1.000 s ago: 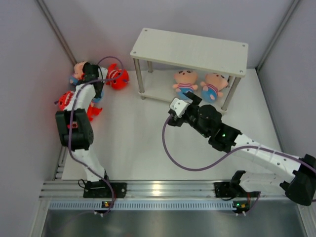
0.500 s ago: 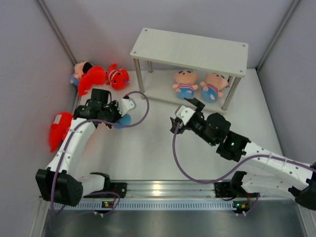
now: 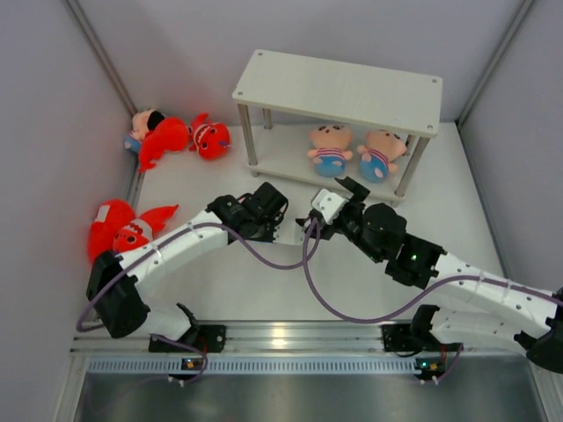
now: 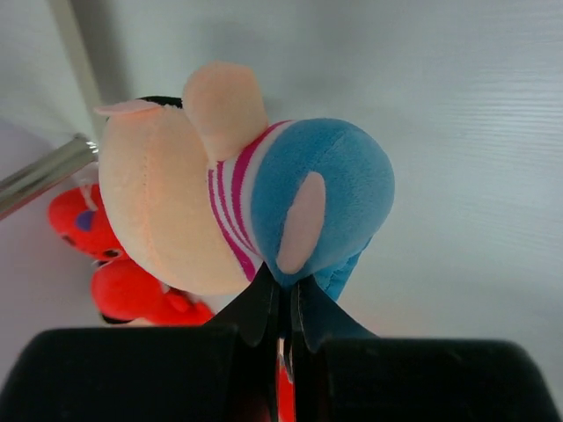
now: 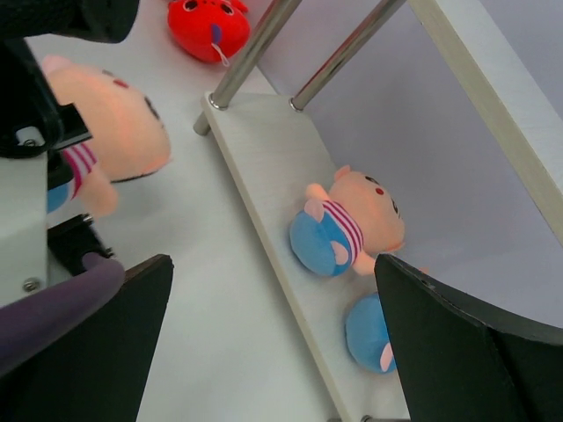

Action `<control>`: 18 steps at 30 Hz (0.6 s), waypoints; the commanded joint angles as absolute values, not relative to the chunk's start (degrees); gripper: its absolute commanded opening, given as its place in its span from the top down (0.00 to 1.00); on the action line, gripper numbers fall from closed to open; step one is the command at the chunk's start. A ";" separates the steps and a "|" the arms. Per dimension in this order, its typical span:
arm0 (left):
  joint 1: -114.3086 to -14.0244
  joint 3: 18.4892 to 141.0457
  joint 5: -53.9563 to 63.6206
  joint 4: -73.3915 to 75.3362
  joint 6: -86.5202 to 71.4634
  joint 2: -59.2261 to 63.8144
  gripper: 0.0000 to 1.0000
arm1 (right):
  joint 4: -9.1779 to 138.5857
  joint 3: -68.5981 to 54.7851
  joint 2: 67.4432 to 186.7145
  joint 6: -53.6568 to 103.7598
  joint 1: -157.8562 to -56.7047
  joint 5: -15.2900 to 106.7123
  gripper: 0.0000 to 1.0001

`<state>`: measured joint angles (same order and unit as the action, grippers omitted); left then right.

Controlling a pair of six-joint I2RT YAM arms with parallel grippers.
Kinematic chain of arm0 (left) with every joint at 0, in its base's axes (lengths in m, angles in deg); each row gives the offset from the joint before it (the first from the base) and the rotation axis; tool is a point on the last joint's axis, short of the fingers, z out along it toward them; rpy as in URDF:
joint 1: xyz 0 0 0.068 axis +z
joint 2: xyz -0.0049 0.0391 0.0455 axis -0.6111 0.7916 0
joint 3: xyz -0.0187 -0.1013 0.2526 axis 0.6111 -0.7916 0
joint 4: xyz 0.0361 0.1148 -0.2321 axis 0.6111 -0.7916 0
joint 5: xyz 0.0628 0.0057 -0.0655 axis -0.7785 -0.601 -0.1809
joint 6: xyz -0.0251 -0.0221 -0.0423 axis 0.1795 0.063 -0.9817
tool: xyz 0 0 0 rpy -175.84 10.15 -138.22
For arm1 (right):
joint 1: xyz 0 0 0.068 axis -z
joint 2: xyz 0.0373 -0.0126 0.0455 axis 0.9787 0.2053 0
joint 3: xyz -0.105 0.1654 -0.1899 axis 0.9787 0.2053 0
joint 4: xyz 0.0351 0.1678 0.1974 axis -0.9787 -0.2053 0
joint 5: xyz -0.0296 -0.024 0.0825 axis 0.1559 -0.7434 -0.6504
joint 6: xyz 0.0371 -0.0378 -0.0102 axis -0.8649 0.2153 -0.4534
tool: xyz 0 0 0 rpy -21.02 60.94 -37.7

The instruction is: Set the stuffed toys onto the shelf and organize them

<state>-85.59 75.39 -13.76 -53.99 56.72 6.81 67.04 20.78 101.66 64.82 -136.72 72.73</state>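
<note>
My left gripper [image 4: 283, 281] is shut on the blue bottom of a peach doll in a striped shirt [image 4: 176, 211]. It holds the doll over the table middle [image 3: 280, 224], and the doll also shows in the right wrist view [image 5: 114, 123]. My right gripper [image 3: 339, 198] is open and empty, just right of it, facing the shelf [image 3: 339, 88]. Two dolls [image 3: 331, 145] [image 3: 380, 154] lie side by side on the lower tier [image 5: 264, 167]. Two red sharks [image 3: 207, 136] [image 3: 163, 136] and another doll [image 3: 139, 127] lie at the far left. Two more sharks lie at the left wall.
The shelf's top tier [image 5: 501, 79] has nothing on it. Its silver legs [image 3: 249, 141] stand just beyond my left gripper. Grey walls close in the left, back and right sides. My two grippers are close together in front of the shelf's left half.
My left arm has swung from the far-left pile to the table middle, carrying the doll. My right gripper has drawn back a little from the shelf. The sharks by the left wall are now uncovered.
</note>
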 commanded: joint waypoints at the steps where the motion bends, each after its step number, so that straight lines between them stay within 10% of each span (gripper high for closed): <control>1: -86.80 78.52 -25.48 -45.97 64.69 10.46 1.00 | 69.26 20.21 101.98 64.30 -138.01 74.26 0.01; 18: -80.75 68.75 -27.34 -33.21 89.65 8.43 1.00 | 36.67 13.52 83.54 35.93 -138.01 77.41 0.01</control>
<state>-83.64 67.17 -27.42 -37.10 81.28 7.84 44.50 17.46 89.53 49.71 -137.16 81.06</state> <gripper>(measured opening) 0.049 0.993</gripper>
